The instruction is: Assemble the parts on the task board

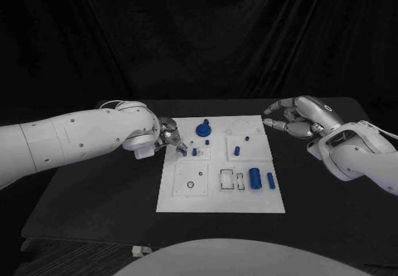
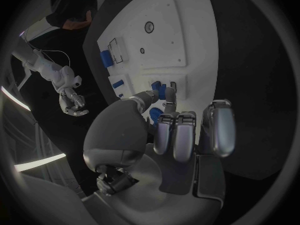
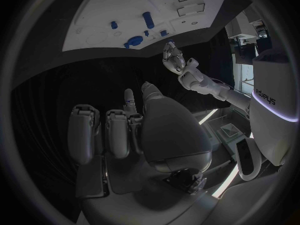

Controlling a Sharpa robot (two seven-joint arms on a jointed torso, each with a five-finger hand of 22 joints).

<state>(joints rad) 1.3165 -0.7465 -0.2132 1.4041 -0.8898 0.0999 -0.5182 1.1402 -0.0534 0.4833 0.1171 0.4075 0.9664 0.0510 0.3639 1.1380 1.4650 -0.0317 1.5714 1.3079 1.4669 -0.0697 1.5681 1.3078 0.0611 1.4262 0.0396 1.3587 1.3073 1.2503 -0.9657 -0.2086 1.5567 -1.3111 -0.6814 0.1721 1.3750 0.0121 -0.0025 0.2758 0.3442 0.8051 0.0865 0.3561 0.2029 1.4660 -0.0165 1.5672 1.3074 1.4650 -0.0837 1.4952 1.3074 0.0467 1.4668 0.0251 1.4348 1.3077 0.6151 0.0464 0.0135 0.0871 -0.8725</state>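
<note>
left robot hand [image 1: 168,140] seems to pinch a small blue part [image 1: 182,151] at the task board [image 1: 221,202] edge, next it needs seating; right robot hand [image 1: 297,118] hovers loosely curled, holding nothing

Dim scene, dark surroundings, fisheye-bent edges

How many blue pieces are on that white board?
8, perhaps more hidden: large keyed one at top, small one just below it, two small by left hand, two pegs centre-right, two cylinders lower right.
</note>
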